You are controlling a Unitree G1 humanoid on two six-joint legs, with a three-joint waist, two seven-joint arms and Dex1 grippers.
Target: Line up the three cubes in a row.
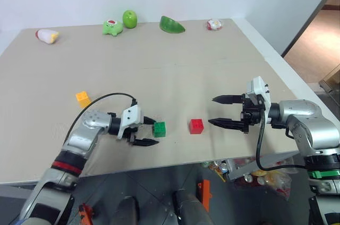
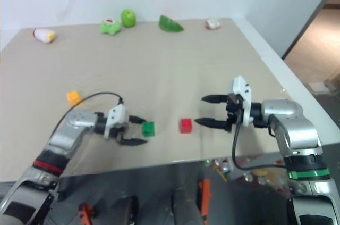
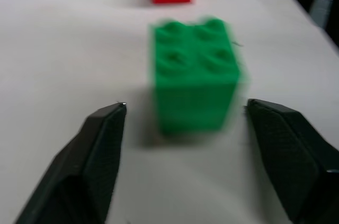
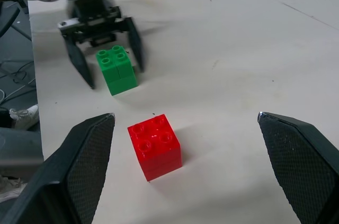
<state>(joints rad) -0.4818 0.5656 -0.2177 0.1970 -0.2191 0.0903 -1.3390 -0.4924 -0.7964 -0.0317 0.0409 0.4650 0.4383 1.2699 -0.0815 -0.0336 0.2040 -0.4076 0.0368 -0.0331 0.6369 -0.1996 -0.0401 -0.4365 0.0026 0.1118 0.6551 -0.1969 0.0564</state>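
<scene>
Table [image 1: 175, 71] is plain beige w/ a white edge. Green cube [image 1: 159, 128] is solid bright green; just right of it the red cube [image 1: 196, 126] is plain red. Well left of the green cube, the third cube [image 1: 83, 98] is yellow-orange. Both grippers have black fingers [image 4: 90, 150] w/ a fine textured pattern, on white and silver wrists. Beyond the green cube, at the far edge: green frog toy [image 1: 112, 27], green apple [image 1: 130, 18], green wedge [image 1: 172, 24].
</scene>
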